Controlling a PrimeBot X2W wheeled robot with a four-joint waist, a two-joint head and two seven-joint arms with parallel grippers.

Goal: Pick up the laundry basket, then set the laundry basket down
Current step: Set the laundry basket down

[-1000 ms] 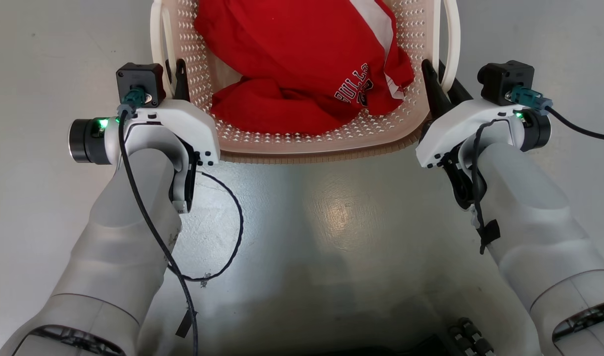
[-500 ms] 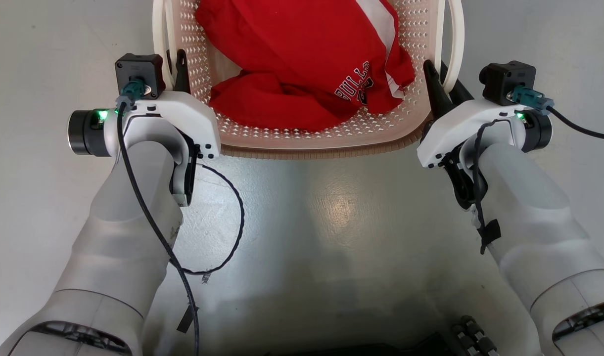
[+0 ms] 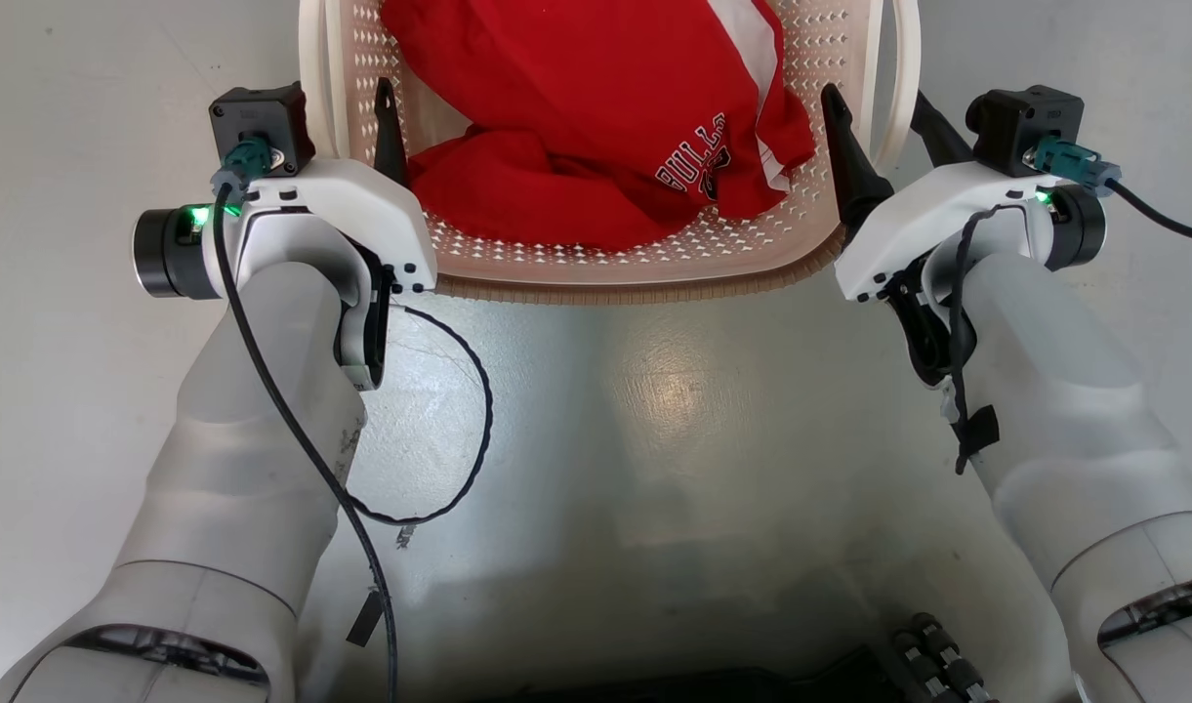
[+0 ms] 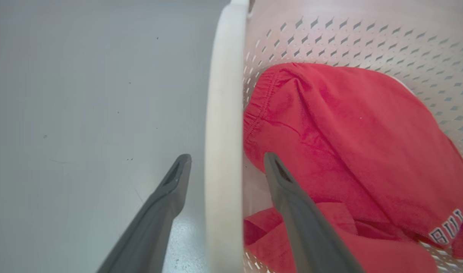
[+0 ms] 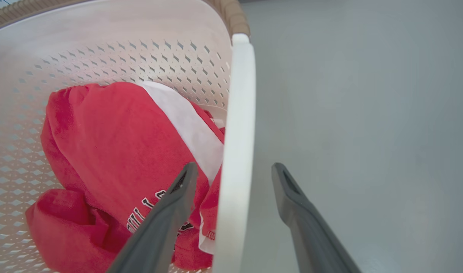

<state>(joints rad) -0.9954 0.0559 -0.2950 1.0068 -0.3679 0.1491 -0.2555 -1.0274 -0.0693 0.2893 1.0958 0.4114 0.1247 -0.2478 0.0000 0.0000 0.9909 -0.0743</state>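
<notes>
Change noted: half a second back both pairs of jaws were pinched onto the basket's handles; now both stand wide.

In the left wrist view, the left gripper (image 4: 226,157) straddles the left loop handle (image 4: 223,113). One finger is outside over the floor (image 3: 654,439), the other inside the basket above the red garment (image 3: 576,98). We see clear daylight on both sides of the handle. The right gripper (image 5: 235,167) mirrors this around the right loop handle (image 5: 239,113), also with no contact visible. Neither gripper has hold of anything.

Location: the laundry basket (image 3: 635,288) sits at 12 o'clock in the head view, its brown rim towards us and the garment still inside. It hangs from nothing, so we judge it rests on the grey floor.

What this means: we read it as the release after set-down. The pick-up and put-down look done. What remains is backing the fingers off the handles without snagging them or dragging the basket.

Arm pose: the left forearm (image 3: 264,420) rises from 7 o'clock to its wrist at 10 o'clock. The right forearm (image 3: 1054,410) rises from 5 o'clock to its wrist at 2 o'clock. Both sets of fingers point towards 12, roughly symmetrical about the basket.
</notes>
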